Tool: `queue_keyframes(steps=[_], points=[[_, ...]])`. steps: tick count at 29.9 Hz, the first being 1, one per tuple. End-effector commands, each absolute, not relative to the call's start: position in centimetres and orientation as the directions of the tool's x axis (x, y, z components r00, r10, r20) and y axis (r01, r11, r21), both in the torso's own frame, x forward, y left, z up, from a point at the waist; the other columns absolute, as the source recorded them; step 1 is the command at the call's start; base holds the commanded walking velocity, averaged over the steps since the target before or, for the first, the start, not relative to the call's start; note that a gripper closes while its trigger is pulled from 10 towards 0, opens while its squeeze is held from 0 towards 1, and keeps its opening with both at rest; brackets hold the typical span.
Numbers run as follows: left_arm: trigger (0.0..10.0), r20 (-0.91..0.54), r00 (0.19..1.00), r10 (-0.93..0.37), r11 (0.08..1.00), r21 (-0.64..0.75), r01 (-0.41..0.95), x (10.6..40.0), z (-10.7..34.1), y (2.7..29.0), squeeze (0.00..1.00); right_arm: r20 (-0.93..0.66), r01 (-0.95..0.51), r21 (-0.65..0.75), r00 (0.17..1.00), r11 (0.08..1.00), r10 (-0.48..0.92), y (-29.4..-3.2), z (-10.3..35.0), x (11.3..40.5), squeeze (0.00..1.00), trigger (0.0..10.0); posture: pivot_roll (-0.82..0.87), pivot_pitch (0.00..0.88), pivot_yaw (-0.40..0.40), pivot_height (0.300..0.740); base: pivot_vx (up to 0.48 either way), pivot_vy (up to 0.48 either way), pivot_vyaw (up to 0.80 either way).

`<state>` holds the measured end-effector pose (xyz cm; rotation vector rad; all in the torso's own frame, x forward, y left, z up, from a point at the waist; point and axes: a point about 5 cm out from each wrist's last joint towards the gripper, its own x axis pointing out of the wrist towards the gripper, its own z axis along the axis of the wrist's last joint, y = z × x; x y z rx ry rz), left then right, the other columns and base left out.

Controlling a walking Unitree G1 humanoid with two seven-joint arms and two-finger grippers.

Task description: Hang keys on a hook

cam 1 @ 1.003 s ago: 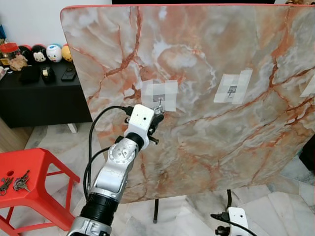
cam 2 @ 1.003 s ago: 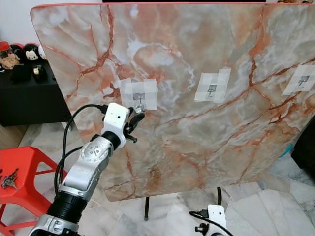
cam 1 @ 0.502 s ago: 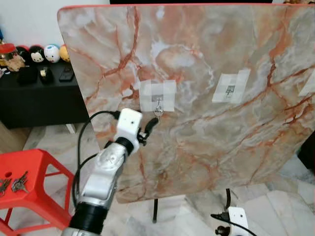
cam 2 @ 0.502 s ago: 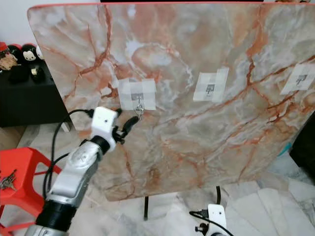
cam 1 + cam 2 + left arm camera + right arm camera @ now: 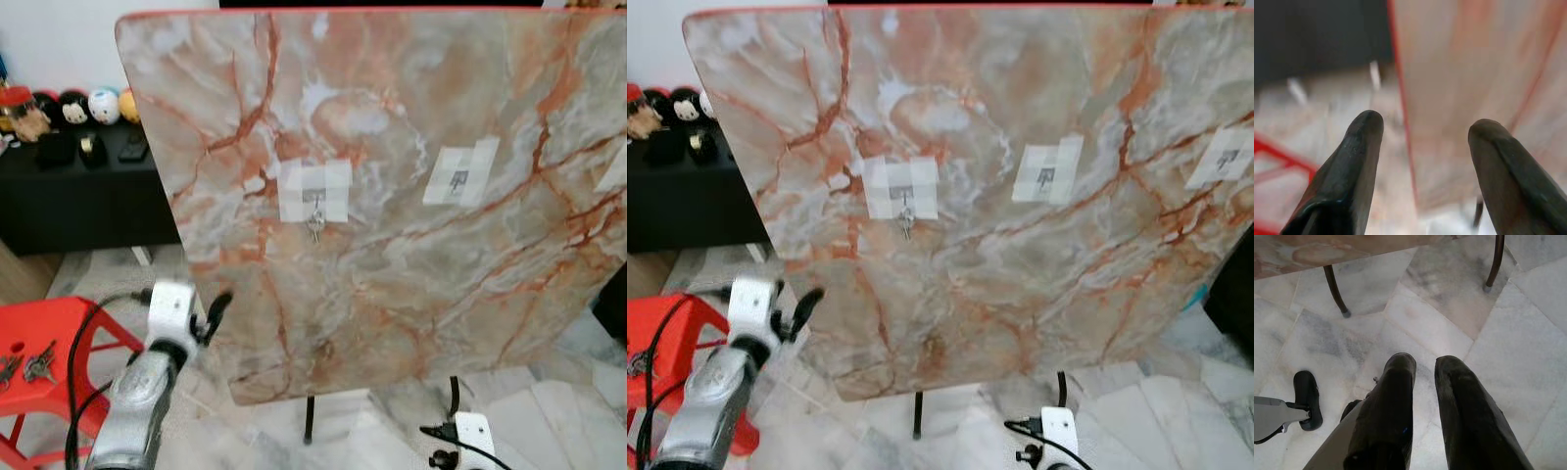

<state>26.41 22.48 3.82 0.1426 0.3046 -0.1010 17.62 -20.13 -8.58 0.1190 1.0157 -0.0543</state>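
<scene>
A small bunch of keys (image 5: pixel 314 225) hangs from the hook (image 5: pixel 315 199) on the left taped patch of the upright marble board (image 5: pixel 392 117). My left gripper (image 5: pixel 217 307) is low and to the left of the keys, near the board's left edge, well apart from them. Its fingers (image 5: pixel 1359 147) stand open with nothing between them. My right arm hangs idle at the bottom right, and the right gripper (image 5: pixel 1426 363) points at the floor with its fingers close together and empty.
Two more taped hooks (image 5: pixel 458 182) (image 5: pixel 1227 157) sit further right on the board. A red stool (image 5: pixel 59 338) at the left carries other keys (image 5: pixel 39 360). A black cabinet (image 5: pixel 78 196) with toys stands behind it. Board legs (image 5: pixel 310 421) rest on marble floor.
My left gripper has let go of the keys and drawn back down and to the left, away from the board. The keys stay hanging on the hook.
</scene>
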Motion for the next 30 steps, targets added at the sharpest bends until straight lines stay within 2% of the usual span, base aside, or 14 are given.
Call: queue_keyframes(steps=[1,3,5,6,7,9,10,11,14,17,21,28,30], points=[[10.0,-0.465,0.883,-0.053,0.974,0.172,0.149,24.8,0.5,22.9,0.0,-0.857,0.107,0.071,0.516,0.992,0.006,-20.2,-8.7,17.4,0.0,10.0,0.05,0.0,-0.067,0.74,0.0,0.0,0.0],[10.0,-0.558,0.829,-0.021,0.972,0.183,0.148,23.6,-1.6,23.0,0.0,-0.857,0.109,0.072,0.515,0.991,0.005,-20.2,-8.7,17.3,0.0,10.0,0.05,0.0,-0.065,0.74,0.0,0.0,0.0],[10.0,-0.597,0.802,-0.016,0.981,0.148,0.13,22.9,-2.8,22.8,0.0,-0.857,0.112,0.072,0.515,0.991,0.005,-20.2,-8.7,17.3,0.0,10.0,0.05,0.0,-0.065,0.74,0.0,0.0,0.0],[10.0,-0.652,0.758,-0.015,0.987,0.11,0.114,22.0,-4.2,22.3,0.0,-0.857,0.114,0.072,0.515,0.991,0.003,-20.2,-8.7,17.3,0.0,10.0,0.05,0.0,-0.065,0.74,0.0,0.0,0.0],[10.0,-0.652,0.758,-0.015,0.987,0.11,0.114,22.0,-4.2,22.3,0.0,-0.857,0.114,0.072,0.515,0.991,0.003,-20.2,-8.7,17.3,0.0,10.0,0.05,0.0,-0.065,0.74,0.0,0.0,0.0],[10.0,-0.742,0.669,-0.043,0.989,0.062,0.133,20.2,-6.2,21.1,0.0,-0.856,0.121,0.071,0.516,0.99,-0.002,-20.2,-8.7,17.3,0.0,10.0,0.04,0.0,-0.07,0.74,0.0,0.0,0.0],[10.0,-0.742,0.669,-0.043,0.989,0.062,0.133,20.2,-6.2,21.1,0.0,-0.856,0.121,0.071,0.516,0.99,-0.002,-20.2,-8.7,17.3,0.0,10.0,0.04,0.0,-0.07,0.74,0.0,0.0,0.0],[10.0,-0.788,0.615,-0.035,0.989,0.061,0.134,19.0,-7.2,20.7,0.0,-0.856,0.125,0.073,0.518,0.989,-0.003,-20.2,-8.7,17.3,0.0,10.0,0.03,0.0,-0.067,0.74,0.0,0.0,0.0],[10.0,-0.824,0.566,-0.011,0.995,0.049,0.09,17.8,-8.1,20.4,0.0,-0.854,0.135,0.073,0.521,0.988,-0.008,-20.2,-8.7,17.3,0.0,10.0,0.02,0.0,-0.06,0.74,0.0,0.0,0.0],[10.0,-0.83,0.558,-0.002,0.998,0.03,0.047,17.5,-8.4,20.2,0.0,-0.854,0.139,0.07,0.52,0.988,-0.012,-20.2,-8.8,17.2,0.0,10.0,0.01,0.0,-0.06,0.74,0.0,0.0,0.0],[10.0,-0.824,0.567,-0.014,0.998,0.021,0.055,18.0,-8.3,19.7,0.0,-0.853,0.15,0.072,0.521,0.986,-0.017,-20.3,-8.8,17.1,0.0,10.0,0.03,0.0,-0.072,0.74,0.0,0.0,0.0],[10.0,-0.838,0.546,0.003,0.998,0.039,0.054,16.9,-8.8,19.7,0.0,-0.853,0.109,0.055,0.522,0.993,-0.01,-20.3,-8.8,17.0,0.0,10.0,0.03,0.0,-0.056,0.74,0.0,0.393,0.0],[10.0,-0.842,0.539,0.009,0.998,0.042,0.05,16.6,-9.0,19.7,0.0,-0.854,0.096,0.046,0.52,0.994,-0.011,-20.2,-8.9,17.0,0.0,10.0,0.02,0.0,-0.055,0.74,0.0,0.472,0.66]])
